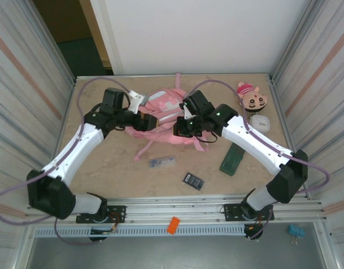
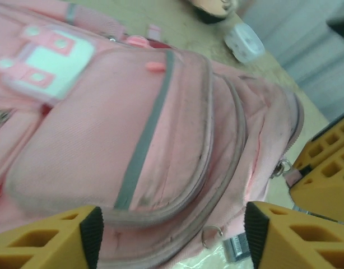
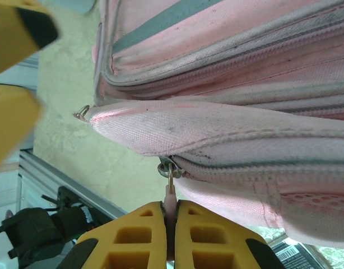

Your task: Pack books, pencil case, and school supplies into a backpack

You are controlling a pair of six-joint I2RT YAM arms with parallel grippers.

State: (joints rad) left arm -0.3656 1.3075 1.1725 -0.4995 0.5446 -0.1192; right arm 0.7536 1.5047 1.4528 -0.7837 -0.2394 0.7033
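Observation:
The pink backpack (image 1: 167, 112) lies at the table's centre, and its front pocket (image 2: 121, 129) shows close up in the left wrist view. My left gripper (image 2: 172, 238) is open, its fingers (image 2: 88, 235) set wide either side of the backpack's edge and holding nothing. My right gripper (image 3: 171, 224) is shut on a pink zip pull (image 3: 170, 203) of the backpack (image 3: 228, 129). On the table in front lie the dark green pencil case (image 1: 235, 158), a silvery-blue item (image 1: 162, 162) and a dark calculator-like item (image 1: 193, 180). The books are out of view.
A doll head (image 1: 252, 96) and a white case (image 1: 260, 121) sit at the back right. A barcode label shows past the backpack's edge. Metal walls close in both sides. An orange piece (image 1: 172, 225) lies on the front rail.

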